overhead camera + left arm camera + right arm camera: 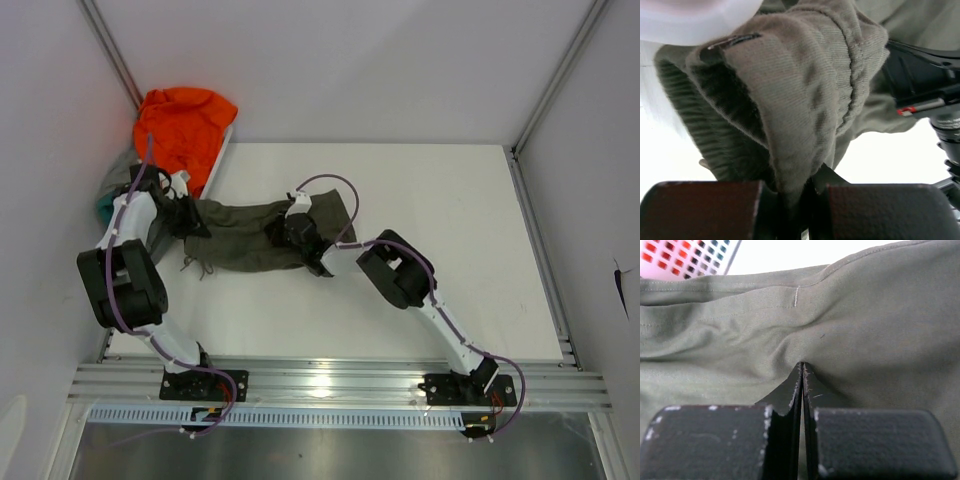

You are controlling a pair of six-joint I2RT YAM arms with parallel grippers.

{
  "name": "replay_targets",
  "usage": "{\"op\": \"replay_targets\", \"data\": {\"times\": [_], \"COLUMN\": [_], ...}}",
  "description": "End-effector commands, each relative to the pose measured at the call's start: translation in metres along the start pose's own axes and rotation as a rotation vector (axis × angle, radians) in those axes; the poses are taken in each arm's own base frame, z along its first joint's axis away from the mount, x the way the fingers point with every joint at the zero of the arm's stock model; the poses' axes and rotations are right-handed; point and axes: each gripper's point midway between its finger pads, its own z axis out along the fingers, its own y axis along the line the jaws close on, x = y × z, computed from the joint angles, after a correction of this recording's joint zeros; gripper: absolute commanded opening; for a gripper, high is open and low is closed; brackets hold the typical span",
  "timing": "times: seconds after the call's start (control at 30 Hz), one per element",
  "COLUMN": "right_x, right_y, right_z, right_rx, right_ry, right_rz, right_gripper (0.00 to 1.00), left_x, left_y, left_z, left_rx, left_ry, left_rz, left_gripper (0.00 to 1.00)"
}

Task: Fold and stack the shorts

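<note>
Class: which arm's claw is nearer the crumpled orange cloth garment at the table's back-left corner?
Left. The left claw grips the olive green cloth shorts just in front of the crumpled orange cloth garment; the right claw pinches the same shorts farther right, mid-table.

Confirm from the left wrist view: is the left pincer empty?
No, the left pincer is closed on a bunched fold of the olive green shorts.

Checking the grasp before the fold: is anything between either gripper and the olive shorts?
Nothing visible is. The left gripper and the right gripper are each closed on a pinch of the olive shorts, with the cloth directly between their fingers.
</note>
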Motion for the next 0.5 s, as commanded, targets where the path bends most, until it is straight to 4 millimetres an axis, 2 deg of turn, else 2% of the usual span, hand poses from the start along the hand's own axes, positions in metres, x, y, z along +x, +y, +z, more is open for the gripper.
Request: {"op": "replay_targets", "data": {"times": [0.0, 0.17, 0.23, 0.47], "right_x": [-0.022, -0.014, -0.003, 0.012], "right_y": [0.029, 0.044, 0.042, 0.044], "right_z": [0.012, 0.015, 0.018, 0.014], "right_rx": [-0.060, -0.064, -0.049, 0.003], "right_ry": [-0.130, -0.152, -0.126, -0.129], "right_rz": [0.043, -0.004, -0.020, -0.104], "right_gripper": [0.00, 0.00, 0.00, 0.00], "left_x": [-0.020, -0.021, -0.021, -0.039], "left_y": [-0.023, -0.043, -0.050, -0.086], "left_z": [-0.031, -0.039, -0.042, -0.054], "left_rx": [0.002, 0.022, 0.038, 0.060], "left_ry": [-0.072, -0.070, -0.066, -0.079], "left_rz": [0.074, 0.101, 0.110, 0.192], "left_gripper": [0.00, 0.00, 0.00, 0.00]}}
